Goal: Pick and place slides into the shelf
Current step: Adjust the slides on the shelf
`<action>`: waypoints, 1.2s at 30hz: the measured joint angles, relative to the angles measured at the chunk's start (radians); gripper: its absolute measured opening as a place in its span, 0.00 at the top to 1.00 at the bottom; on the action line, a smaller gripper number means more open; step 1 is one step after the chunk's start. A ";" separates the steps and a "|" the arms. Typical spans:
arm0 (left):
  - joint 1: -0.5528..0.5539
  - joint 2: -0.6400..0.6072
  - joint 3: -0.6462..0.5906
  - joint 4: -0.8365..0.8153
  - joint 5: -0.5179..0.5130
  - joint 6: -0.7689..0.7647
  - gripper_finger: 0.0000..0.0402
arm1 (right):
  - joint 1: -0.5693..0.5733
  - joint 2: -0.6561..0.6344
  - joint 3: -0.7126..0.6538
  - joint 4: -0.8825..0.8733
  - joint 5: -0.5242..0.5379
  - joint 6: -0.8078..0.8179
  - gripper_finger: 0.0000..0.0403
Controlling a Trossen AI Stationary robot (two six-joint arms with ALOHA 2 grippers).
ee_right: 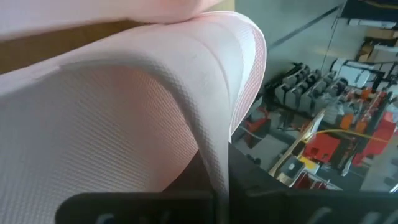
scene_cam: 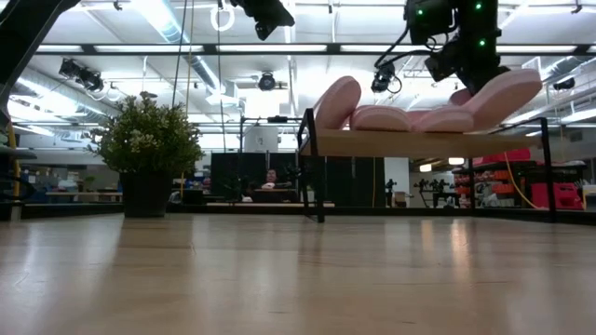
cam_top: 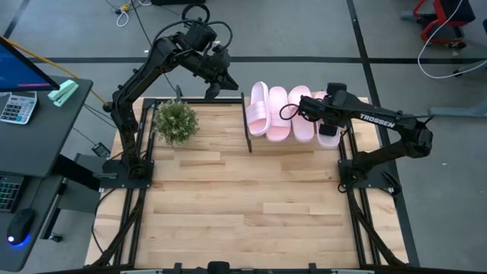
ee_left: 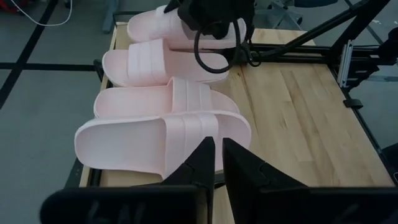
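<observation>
The right gripper [cam_top: 329, 131] is clenching the rightmost slide [cam_top: 330, 135] on the shelf [scene_cam: 410, 142]; the left gripper [cam_top: 213, 90] is hovering clenched, empty.

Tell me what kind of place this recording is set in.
Most likely a robotics lab or workshop: ceiling strip lights run over a large open hall, cables trail across the grey floor, and a desk with a calculator stands beside the plank table.

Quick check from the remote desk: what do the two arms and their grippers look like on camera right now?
Both arms are dark, jointed metal. The right arm bears white TROSSEN lettering, and a looping black cable runs near its gripper. Green lights glow on its wrist in the low view. The left gripper has two flat, black, tapered fingers.
</observation>
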 joint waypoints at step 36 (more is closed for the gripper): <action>0.000 0.000 0.000 0.000 0.000 -0.003 0.94 | -0.206 -0.001 0.000 0.266 0.039 -0.394 0.97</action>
